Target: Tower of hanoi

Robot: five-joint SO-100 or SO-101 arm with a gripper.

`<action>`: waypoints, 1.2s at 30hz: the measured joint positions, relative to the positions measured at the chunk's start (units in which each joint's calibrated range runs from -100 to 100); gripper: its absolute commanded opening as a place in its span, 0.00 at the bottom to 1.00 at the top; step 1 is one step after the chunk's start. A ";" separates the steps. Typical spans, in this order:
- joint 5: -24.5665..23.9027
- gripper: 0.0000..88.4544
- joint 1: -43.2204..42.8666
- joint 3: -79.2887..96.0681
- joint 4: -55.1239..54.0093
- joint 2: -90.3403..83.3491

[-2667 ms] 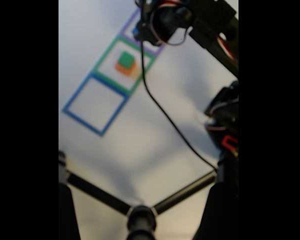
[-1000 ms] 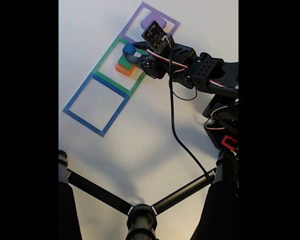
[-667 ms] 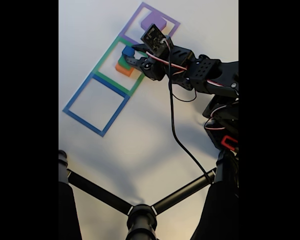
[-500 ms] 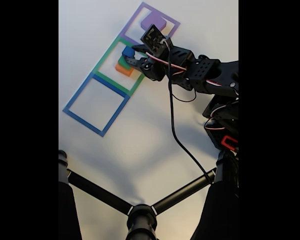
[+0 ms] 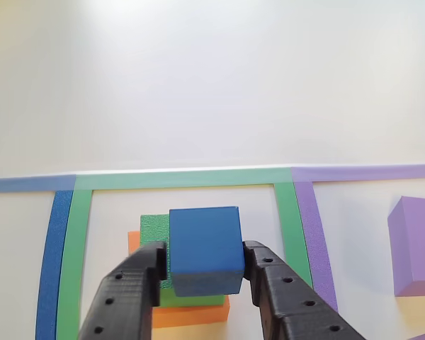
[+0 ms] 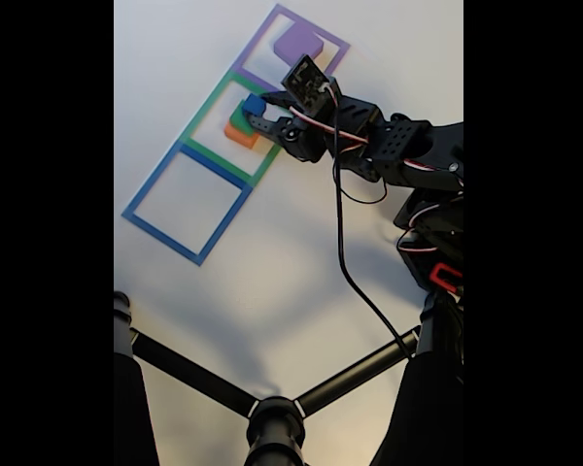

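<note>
Four foam blocks make up the puzzle, and three of them meet at the green taped square (image 5: 180, 178); the gripper (image 5: 202, 273) has its jaws closed partway on the blue cube (image 5: 204, 248), one finger pressing each side face, and the cube sits squarely between them with no visible tilt; directly under it lies the green block (image 5: 154, 234), itself resting on the orange block (image 5: 138, 242), both inside the green outline; the purple block (image 5: 416, 244) lies apart inside the purple taped square (image 5: 308, 219); in the fixed view the gripper (image 6: 257, 111) hangs over the same stack, the blue cube (image 6: 255, 103) above the green block (image 6: 241, 121) and orange block (image 6: 238, 137), the purple block (image 6: 298, 44) in the far outline, and the blue taped square (image 6: 187, 202) nearest the camera; whether the cube already touches the green block I cannot tell.

The step in hand looks to be setting the smallest piece on top; done well, it means lowering straight down and centring the cube on the green face, since it seems offset toward one edge; foam yields, so the jaws should open only once the cube bears weight, then lift vertically to avoid dragging the stack sideways.
</note>
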 measured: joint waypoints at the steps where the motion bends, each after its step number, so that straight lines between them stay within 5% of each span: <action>1: 0.00 0.22 0.00 0.00 -0.16 0.08; 17: 0.38 0.31 0.10 -8.08 7.10 -1.18; 23: 0.38 0.00 2.00 -24.42 26.08 -3.03; 36: 0.38 0.00 12.78 -74.20 83.97 1.35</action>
